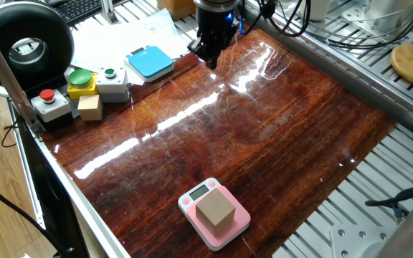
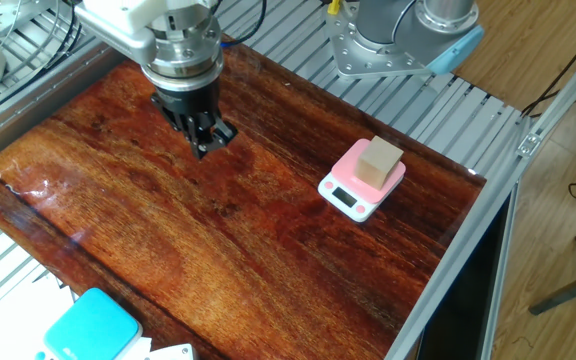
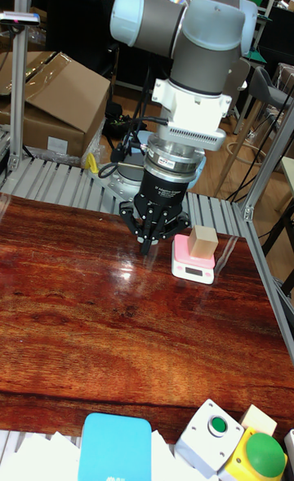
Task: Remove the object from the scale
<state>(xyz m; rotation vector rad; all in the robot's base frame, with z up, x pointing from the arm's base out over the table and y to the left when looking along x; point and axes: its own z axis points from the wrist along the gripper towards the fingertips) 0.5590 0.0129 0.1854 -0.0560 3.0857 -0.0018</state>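
The claw [image 1: 210, 60] hangs above the far end of the counter [image 1: 264, 136], well apart from the scale [image 1: 214, 213] down at the near edge. Its fingers [image 2: 206, 140] are drawn in tight, tips together, nothing between them and nothing touching them. Seen from the other side, the claw [image 2: 209, 143] points down at bare wood, tips close over the glossy counter [image 2: 198, 250] but with no contact I can make out. The tall view says the same: claw [image 3: 147, 242] pinched to a point, empty, dark fingers bunched under the arm's wrist.

The cube [image 1: 215, 211] sits squarely on the pink scale, upright, covering part of the plate behind the small dark display. From the other fixed camera the cube [image 2: 379, 162] rests on the scale [image 2: 361, 184] near the counter's right edge, display facing the camera. In the tall view the cube [image 3: 202, 243] and scale [image 3: 194, 262] stand just to the right of the claw, though the other cameras show real open counter between them.

Off to the side: a blue scale [image 1: 150, 62] lies flat at the counter's far left corner, next to a box with a green button [image 1: 81, 81], a white button box [image 1: 112, 82], a red-button box [image 1: 50, 104] and a pale wooden block [image 1: 90, 107]. A black ring light [image 1: 26, 44] sits behind them.
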